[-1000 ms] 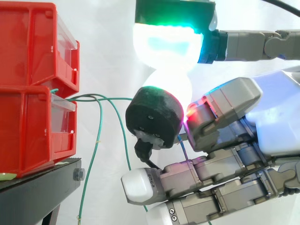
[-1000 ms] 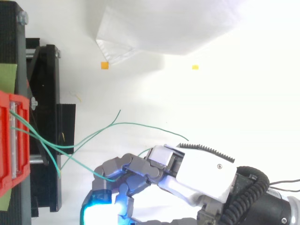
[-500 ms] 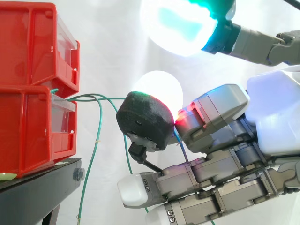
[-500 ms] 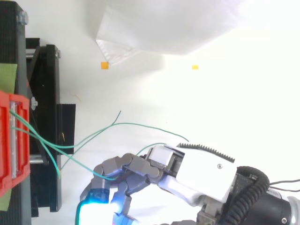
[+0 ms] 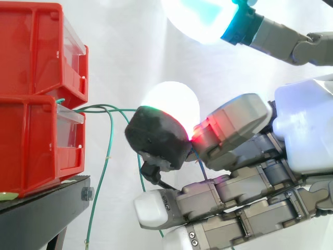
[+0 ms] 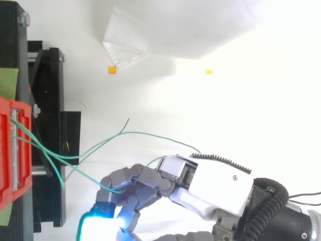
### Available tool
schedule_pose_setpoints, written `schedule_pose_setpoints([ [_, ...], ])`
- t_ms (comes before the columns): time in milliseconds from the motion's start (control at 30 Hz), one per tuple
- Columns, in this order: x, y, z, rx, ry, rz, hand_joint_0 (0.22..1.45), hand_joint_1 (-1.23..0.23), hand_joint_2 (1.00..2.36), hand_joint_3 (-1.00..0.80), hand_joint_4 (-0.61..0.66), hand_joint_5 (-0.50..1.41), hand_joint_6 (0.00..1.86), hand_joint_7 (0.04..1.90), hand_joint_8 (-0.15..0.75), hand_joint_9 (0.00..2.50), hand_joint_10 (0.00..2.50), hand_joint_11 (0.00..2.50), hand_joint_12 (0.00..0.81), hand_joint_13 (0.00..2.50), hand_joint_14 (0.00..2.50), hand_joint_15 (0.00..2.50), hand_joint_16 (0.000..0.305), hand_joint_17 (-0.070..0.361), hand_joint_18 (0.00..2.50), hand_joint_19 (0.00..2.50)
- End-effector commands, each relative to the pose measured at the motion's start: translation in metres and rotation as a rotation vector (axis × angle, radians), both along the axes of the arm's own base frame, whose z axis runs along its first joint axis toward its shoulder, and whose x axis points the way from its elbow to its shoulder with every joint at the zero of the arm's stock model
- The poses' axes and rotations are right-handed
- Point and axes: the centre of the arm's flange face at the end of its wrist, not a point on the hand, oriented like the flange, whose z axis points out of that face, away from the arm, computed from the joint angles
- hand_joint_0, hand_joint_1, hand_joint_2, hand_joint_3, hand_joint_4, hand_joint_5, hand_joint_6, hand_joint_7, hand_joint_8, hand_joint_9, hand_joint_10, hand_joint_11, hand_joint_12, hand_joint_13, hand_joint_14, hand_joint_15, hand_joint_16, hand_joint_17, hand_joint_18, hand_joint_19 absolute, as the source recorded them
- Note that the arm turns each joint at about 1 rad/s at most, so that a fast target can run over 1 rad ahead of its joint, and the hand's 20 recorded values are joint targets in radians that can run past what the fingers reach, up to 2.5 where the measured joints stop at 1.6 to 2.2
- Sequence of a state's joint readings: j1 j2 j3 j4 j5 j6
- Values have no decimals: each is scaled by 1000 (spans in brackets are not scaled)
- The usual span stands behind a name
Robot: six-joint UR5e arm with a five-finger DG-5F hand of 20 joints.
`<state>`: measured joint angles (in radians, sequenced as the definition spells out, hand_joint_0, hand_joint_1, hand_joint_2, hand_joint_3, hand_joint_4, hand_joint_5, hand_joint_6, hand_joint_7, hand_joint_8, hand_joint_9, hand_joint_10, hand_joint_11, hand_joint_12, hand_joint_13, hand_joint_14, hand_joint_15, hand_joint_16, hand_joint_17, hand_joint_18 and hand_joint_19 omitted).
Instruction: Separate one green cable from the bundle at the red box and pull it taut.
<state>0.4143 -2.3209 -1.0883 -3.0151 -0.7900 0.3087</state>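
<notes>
Two red bins sit stacked at 9 o'clock in our side view, on a black stand before the white curtain. The green cables come out of the clear front of the lower bin and head toward 3 o'clock. One green cable runs nearly level from that bin to the hand, which reaches in from 3 o'clock. There it slips behind a black-backed fingertip that presses against a neighbouring finger glowing red. As far as we can tell, the hand pinches this cable between those two. Another finger with a cyan-white pad stands well apart at 12 o'clock. The white-padded fingers lie stretched toward 9 o'clock along the bottom. A second strand, the hanging cable, loops down from the bin toward 6 o'clock beside the stand.

From above, the lower bin is at the 9 o'clock edge and the stand is just beside it. The hand comes in from 5 o'clock. The pinched cable leaves the bin toward 4 o'clock and ends among the curled fingers. The loose cables arc slack toward 3 o'clock over the white ground. A small orange marker and a yellow marker lie well apart from them, toward 12 o'clock.
</notes>
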Motion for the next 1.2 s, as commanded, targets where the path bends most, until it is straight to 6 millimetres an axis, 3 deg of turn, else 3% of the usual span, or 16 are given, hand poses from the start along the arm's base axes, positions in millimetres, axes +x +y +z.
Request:
schedule_pose_setpoints([
  [0, 0, 0, 0, 0, 1, 0, 368, -674, 1000, -500, 321, -192, 617, 1184, 419, 927, 11, 1327, 408, 657, 21, 767, 77, 174, 511, 645],
  [33, 0, 0, 0, 1, 0, 0, 381, -679, 1000, -500, 261, -193, 503, 1114, 383, 831, 19, 1050, 399, 667, 20, 733, 76, 172, 548, 652],
  [133, 0, 0, 0, -1, 2, 0, 389, -688, 1000, -500, 122, -250, 502, 771, 350, 688, 16, 584, 395, 683, 18, 676, 77, 172, 594, 644],
  [200, -1, 0, -1, -2, 4, -2, 388, -690, 1000, -500, 108, -268, 502, 707, 346, 624, 12, 469, 395, 686, 18, 655, 77, 173, 616, 647],
  [433, -4, -2, -3, -21, 40, -1, 389, -682, 1000, -500, 125, -271, 502, 680, 339, 589, 12, 453, 391, 633, 20, 656, 73, 165, 566, 668],
  [533, -15, -5, -6, -57, 132, 4, 389, -675, 1000, -500, 149, -263, 502, 704, 336, 587, 14, 476, 389, 617, 19, 659, 72, 163, 548, 674],
  [667, -27, -9, 12, -70, 182, 18, 390, -668, 1000, -500, 169, -255, 502, 720, 337, 639, 13, 541, 391, 632, 19, 677, 72, 162, 541, 684],
  [767, -54, -13, 34, -91, 271, 78, 391, -661, 1000, -500, 178, -252, 502, 728, 337, 660, 14, 570, 391, 634, 21, 678, 72, 162, 538, 693],
  [900, -98, -29, 36, -114, 334, 96, 391, -658, 1000, -500, 184, -246, 502, 738, 335, 697, 15, 597, 390, 642, 21, 683, 72, 162, 538, 694],
  [1167, -135, -44, 61, -136, 292, 108, 394, -639, 1000, -500, 193, -243, 502, 746, 335, 718, 15, 616, 387, 654, 20, 694, 72, 161, 535, 688],
])
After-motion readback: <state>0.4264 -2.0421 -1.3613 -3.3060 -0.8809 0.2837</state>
